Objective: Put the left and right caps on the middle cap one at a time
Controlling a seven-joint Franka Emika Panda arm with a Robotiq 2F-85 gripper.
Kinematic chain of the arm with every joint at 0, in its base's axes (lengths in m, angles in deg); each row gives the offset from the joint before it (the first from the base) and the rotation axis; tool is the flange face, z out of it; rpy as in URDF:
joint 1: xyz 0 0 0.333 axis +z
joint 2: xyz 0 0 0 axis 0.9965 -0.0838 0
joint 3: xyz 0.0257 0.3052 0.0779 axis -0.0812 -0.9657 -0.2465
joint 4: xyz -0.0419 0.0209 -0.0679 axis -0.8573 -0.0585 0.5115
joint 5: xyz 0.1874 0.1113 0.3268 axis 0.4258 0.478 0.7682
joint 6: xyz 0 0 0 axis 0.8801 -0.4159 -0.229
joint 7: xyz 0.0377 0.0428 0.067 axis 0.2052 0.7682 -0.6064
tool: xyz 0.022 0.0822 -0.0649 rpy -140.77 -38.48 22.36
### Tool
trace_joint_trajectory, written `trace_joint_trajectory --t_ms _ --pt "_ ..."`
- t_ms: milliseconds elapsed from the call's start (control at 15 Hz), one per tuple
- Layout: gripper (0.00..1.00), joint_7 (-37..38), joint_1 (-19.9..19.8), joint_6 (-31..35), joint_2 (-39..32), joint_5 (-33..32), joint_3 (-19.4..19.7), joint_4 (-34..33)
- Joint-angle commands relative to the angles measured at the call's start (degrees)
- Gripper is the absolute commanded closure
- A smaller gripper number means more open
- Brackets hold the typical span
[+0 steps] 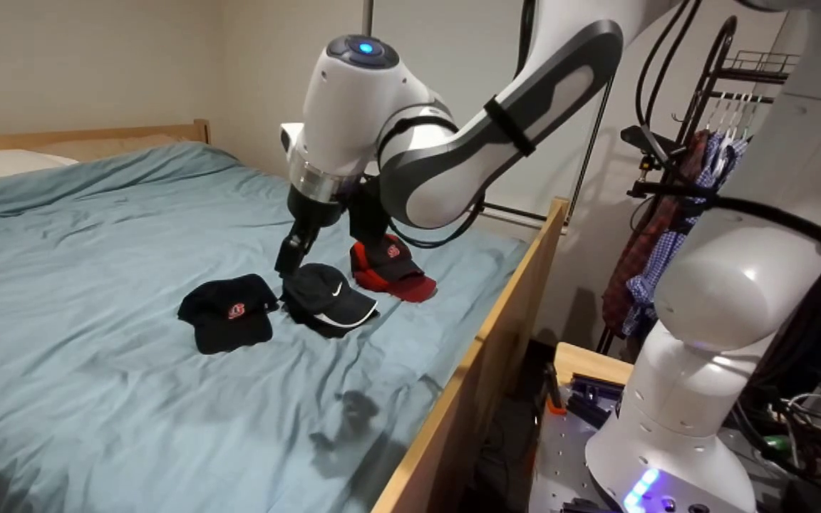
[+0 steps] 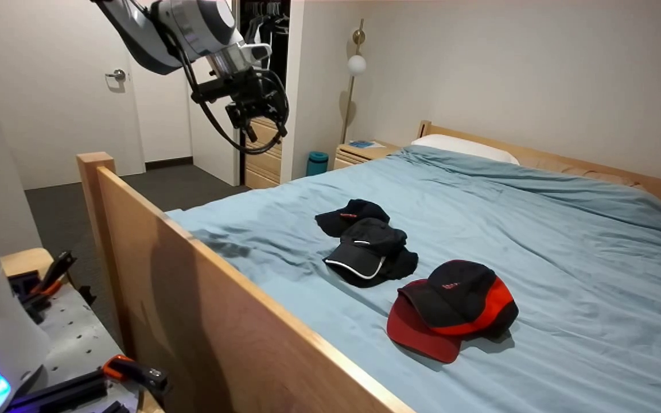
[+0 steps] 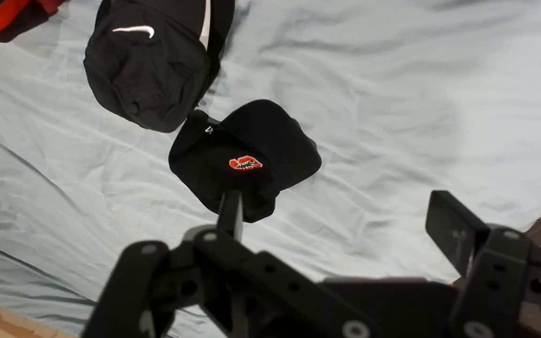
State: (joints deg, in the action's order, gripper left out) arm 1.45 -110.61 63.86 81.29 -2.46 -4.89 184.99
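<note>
The bed (image 1: 125, 228) holds black caps (image 1: 321, 291) (the red one (image 1: 390, 269) apart).

Bedroom, in an exterior view: pale wall (image 2: 537, 69) at two o'clock; white door (image 2: 72, 63), lever handle (image 2: 117, 75), ten; dark floor (image 2: 161, 186), nine; globe lamp (image 2: 357, 65), twelve; nightstand (image 2: 365, 152), one; blue-sheeted bed (image 2: 537, 241), three; wooden footboard (image 2: 273, 350), seven. In an exterior view, checked clothes (image 1: 667, 246) hang at three.

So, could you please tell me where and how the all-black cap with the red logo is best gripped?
Probably by its crown, pinched from above on the side away from the white-trimmed cap, which lies close beside it: the crown stands higher than the brim.
</note>
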Motion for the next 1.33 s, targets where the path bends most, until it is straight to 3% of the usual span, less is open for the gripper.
trace_joint_trajectory --t_ms 0,267,333,667,733,867,1067,1267 --pt "0.0 5.1 -1.9 -5.7 -5.7 -10.8 -1.3 -4.0" --pt "0.0 12.7 -0.1 -15.3 -17.8 -28.0 0.5 -10.8" --pt "0.0 14.3 10.8 -15.4 -20.5 -32.1 11.7 -12.5" --pt "0.0 11.0 23.2 -0.9 -32.9 -30.4 26.8 -21.0" --pt "0.0 13.3 20.7 0.3 -34.7 -33.4 24.3 -22.5" --pt "0.0 12.2 21.6 -0.8 -33.3 -31.0 25.0 -20.6" --pt "0.0 12.2 21.7 0.1 -35.5 -31.2 25.2 -23.1" --pt "0.0 13.8 24.1 -2.7 -40.5 -34.6 27.9 -29.0"
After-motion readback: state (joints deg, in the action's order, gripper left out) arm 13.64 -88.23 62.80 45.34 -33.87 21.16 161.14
